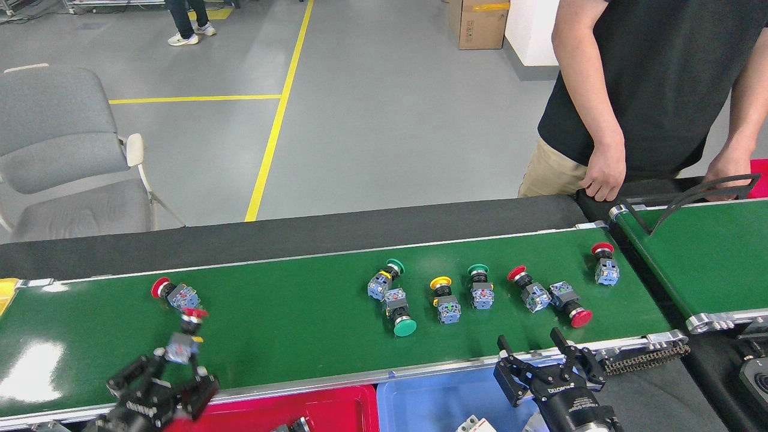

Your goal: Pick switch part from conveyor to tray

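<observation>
Left gripper [174, 366] is hovering over the near rail of the conveyor [288, 336], fingers clamped on a red-capped switch part [183, 342], cap pointing away from the robot. A 2nd red-capped switch [173, 294] is lying on the belt just beyond it, apart from the held one.

Right gripper [549, 366] is sitting at the conveyor's near rail, over the blue tray [432, 405], fingers spread apart and holding nothing. A white part [474, 425] is lying in the blue tray at the picture's bottom edge. A red tray [336, 408] is sitting left of the blue one, against the same rail, with a dark part [294, 426] partly showing in it.

Toward the conveyor's right half, 7 more switches are lying on the belt: a pair of green-capped ones touching [390, 294], a yellow-capped one [445, 297], a green-capped one [480, 285], 2 red-capped ones end to end [549, 294], and 1 red-capped one near the belt's right end.

A shorter green belt [708, 258] is adjoining the conveyor's right end. A person [648, 84] is standing behind that junction, 1 hand [603, 177] resting at the far edge, the other on the black guide bar [690, 195]. A grey chair [66, 156] is standing beyond the conveyor's left part, and a cardboard box [483, 24] further back.
</observation>
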Controlling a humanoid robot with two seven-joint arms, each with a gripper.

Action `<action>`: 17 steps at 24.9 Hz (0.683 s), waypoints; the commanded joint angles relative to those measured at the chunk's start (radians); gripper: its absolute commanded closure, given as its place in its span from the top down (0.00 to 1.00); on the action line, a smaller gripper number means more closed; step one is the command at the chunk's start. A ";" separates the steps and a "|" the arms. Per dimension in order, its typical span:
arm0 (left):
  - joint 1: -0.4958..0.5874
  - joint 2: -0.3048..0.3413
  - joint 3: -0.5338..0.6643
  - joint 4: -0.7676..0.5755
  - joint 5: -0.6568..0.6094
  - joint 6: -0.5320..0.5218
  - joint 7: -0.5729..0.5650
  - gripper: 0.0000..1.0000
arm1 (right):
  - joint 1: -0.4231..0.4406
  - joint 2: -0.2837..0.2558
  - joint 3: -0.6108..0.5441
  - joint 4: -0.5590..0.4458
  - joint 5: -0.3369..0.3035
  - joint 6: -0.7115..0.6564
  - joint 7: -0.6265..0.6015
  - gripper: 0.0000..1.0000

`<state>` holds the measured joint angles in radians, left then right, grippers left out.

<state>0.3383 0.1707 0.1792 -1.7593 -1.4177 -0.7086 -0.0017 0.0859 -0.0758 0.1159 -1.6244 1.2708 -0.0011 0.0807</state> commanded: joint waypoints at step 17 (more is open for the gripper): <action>-0.032 -0.065 0.217 0.012 0.000 0.345 0.006 1.00 | -0.250 0.125 0.238 0.190 0.156 0.016 0.048 0.99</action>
<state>0.3101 0.0920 0.3846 -1.7438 -1.4155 -0.4470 0.0014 -0.1422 0.0381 0.3409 -1.4390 1.4235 0.0152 0.1161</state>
